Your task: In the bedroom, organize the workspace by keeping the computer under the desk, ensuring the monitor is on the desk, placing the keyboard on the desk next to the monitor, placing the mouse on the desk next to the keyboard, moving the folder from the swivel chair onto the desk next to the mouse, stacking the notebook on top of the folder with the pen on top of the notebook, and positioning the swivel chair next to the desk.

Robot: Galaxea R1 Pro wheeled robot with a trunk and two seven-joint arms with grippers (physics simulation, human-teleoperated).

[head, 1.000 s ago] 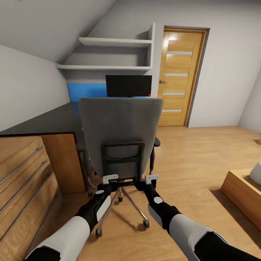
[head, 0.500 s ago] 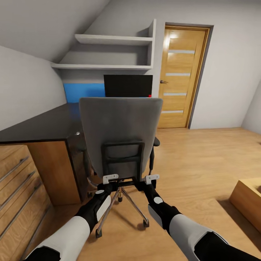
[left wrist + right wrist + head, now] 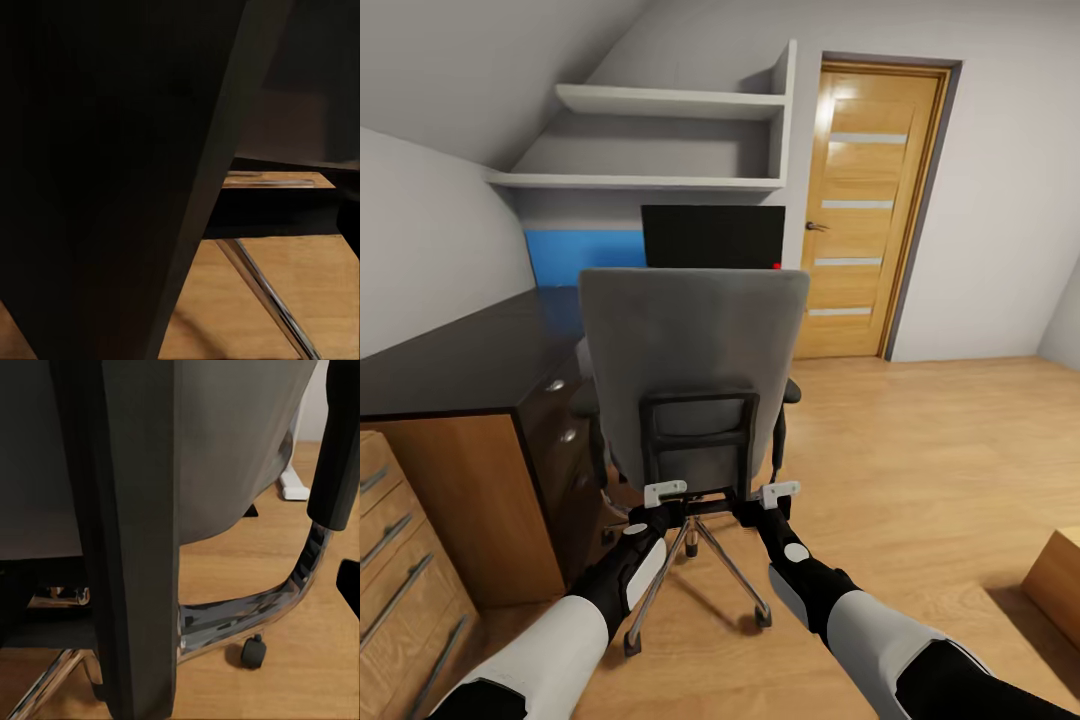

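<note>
Both grippers, left (image 3: 665, 492) and right (image 3: 780, 491), are pressing against the swivel chair's (image 3: 693, 360) lower black back frame; their grip cannot be told. Grey-padded, chrome-based, it is standing beside the black-topped desk (image 3: 470, 355), facing the monitor (image 3: 712, 236).

A dark slab (image 3: 112, 172) looms over a chrome chair leg (image 3: 266, 296).

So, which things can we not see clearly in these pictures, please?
- Swivel chair seat, head view: hidden by its own backrest, so a folder there cannot be checked.
- Monitor lower part and the desk top near it, head view: hidden behind the backrest.
- Left gripper and right gripper, head view: at the chair's lower back frame; whether they clamp it cannot be told.
- Left wrist view: a dark close surface hides most of the scene.
</note>
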